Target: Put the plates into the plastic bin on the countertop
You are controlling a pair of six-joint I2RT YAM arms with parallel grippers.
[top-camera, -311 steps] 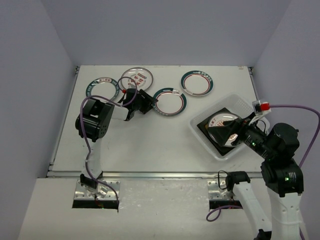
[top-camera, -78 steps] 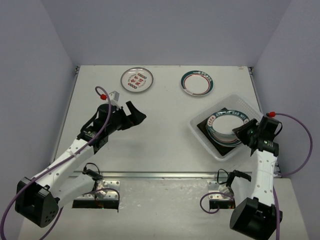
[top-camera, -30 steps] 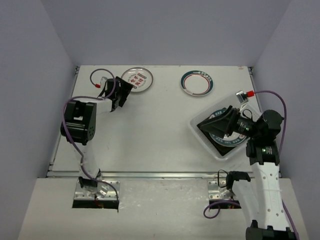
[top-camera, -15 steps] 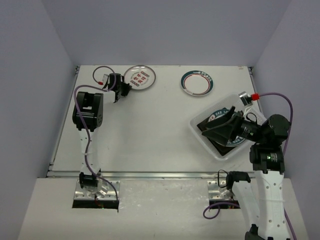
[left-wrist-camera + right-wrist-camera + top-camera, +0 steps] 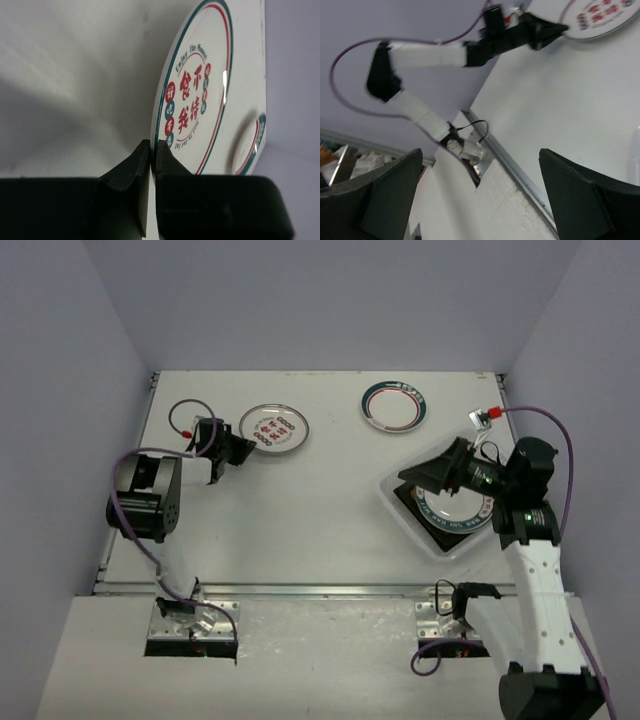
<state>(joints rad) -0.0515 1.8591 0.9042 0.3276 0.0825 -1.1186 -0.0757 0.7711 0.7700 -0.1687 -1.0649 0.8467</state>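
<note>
A round white plate with red motifs (image 5: 275,427) is held just over the countertop (image 5: 320,510) at the back left. My left gripper (image 5: 238,446) is shut on its left rim; in the left wrist view the fingertips (image 5: 159,147) pinch the edge of this plate (image 5: 197,95). A second round plate with a teal-red rim (image 5: 395,405) lies at the back centre, and its edge shows in the left wrist view (image 5: 252,145). The plastic bin (image 5: 412,528) at the right holds stacked plates (image 5: 462,512). My right gripper (image 5: 420,475) is open and empty above the bin's left side.
The right wrist view looks across the countertop (image 5: 560,100) at the left arm (image 5: 435,52) and the held plate (image 5: 600,17), with the metal front edge (image 5: 520,175) below. The bin stands near the table's right edge.
My left gripper has closed on the red-motif plate's rim and drawn it nearer and slightly left. My right gripper has risen from the bin and swung toward the back.
</note>
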